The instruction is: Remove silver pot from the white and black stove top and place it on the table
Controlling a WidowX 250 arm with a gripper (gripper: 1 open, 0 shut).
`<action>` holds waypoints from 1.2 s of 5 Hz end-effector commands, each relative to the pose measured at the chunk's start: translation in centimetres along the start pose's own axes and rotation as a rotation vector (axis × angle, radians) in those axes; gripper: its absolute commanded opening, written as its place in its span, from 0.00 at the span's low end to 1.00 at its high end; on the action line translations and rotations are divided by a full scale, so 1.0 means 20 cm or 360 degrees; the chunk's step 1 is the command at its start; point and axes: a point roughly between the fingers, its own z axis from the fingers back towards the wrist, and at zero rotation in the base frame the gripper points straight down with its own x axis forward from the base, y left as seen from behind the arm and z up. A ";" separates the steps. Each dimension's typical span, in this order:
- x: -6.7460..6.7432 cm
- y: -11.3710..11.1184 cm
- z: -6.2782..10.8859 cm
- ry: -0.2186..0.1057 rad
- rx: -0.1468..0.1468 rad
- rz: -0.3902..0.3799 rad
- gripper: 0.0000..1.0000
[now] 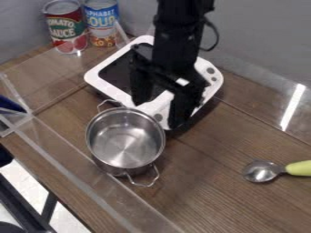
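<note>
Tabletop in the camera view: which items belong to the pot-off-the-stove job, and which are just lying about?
Part of the job:
- silver pot, already off the stove, standing on the table
- stove top
- gripper, open, above the stove's near edge

Just lying about:
- two food cans behind the stove
- spoon at right

Silver pot (124,142) on the table (231,127) beside the stove top (115,73), open jaws above.
</note>
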 end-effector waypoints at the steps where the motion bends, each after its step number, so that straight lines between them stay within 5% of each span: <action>1: 0.01 0.02 -0.02 -0.0068 0.0033 -0.0016 1.00; 6: 0.09 -0.01 -0.07 -0.0121 0.0062 -0.0104 1.00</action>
